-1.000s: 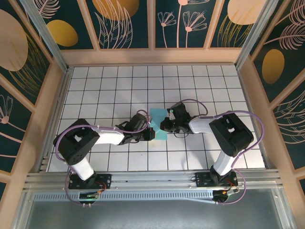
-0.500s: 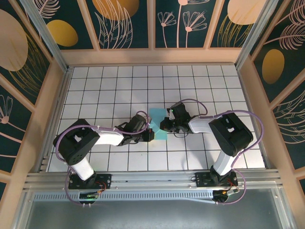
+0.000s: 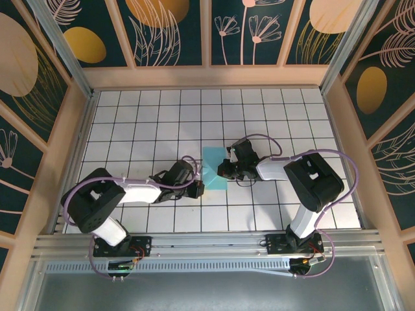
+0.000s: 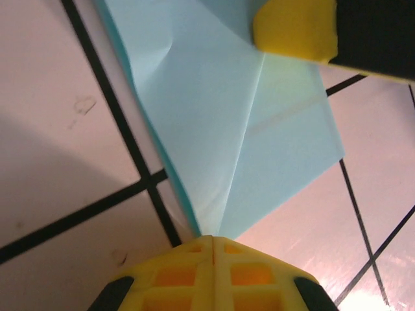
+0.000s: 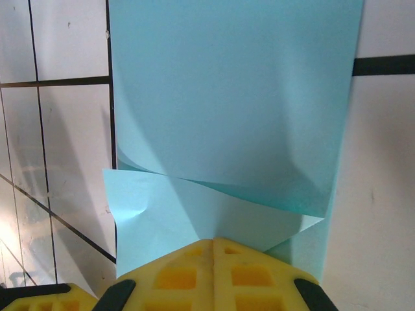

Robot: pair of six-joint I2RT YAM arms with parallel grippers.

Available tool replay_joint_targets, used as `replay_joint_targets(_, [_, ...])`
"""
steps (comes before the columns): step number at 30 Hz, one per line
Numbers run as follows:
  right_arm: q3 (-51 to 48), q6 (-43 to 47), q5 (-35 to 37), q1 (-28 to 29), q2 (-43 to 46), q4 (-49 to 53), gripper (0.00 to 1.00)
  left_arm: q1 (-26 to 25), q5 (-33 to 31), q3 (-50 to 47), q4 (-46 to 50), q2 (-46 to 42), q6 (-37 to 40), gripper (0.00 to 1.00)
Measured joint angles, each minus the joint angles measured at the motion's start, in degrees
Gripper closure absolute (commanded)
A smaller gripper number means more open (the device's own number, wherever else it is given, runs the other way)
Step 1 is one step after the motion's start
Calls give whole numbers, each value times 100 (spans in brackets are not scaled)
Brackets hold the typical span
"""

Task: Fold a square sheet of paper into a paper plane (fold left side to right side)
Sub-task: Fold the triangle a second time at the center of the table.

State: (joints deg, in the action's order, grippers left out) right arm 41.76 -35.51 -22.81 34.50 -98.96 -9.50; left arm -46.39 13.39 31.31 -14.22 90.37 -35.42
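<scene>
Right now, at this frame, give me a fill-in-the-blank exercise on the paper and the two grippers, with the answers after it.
1. Seen from above, the sheet of paper lies ____ the two grippers.
2. The left gripper has its jaws ____.
3. The right gripper has finger pads coloured ____.
4. The table is white with a grid of ____ lines.
Missing words: between; shut; yellow; black.

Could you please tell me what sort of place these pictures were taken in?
Probably a purpose-built robot work cell, not a home or office: a white gridded table boxed in by wood-framed panels with leaf prints, with a left arm and a right arm bolted to an aluminium rail at its near edge.
</scene>
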Motion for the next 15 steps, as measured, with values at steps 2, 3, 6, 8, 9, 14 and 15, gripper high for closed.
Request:
replay_joint_targets(2, [9, 24, 0, 0, 0, 13, 100, 0, -63, -26, 190, -144, 7, 100])
replay_joint_targets(3, [13, 31, 0, 0, 0, 26, 100, 0, -107, -31, 280, -227, 7, 100])
replay_joint_targets(6, [15, 52, 0, 0, 0, 31, 100, 0, -234, -28, 444, -516, 2, 100])
replay_joint_targets(8, [17, 63, -2, 0, 0, 33, 100, 7, -299, 9, 511, -678, 2, 100])
replay_joint_targets(9, [22, 63, -2, 0, 0, 39, 100, 17, -302, 46, 531, -708, 2, 100])
replay_joint_targets(14, [28, 63, -7, 0, -11, 46, 100, 81, -293, 472, 551, -494, 2, 100])
replay_joint_targets(15, [28, 63, -11, 0, -11, 46, 100, 98, -289, 560, 544, -409, 2, 100])
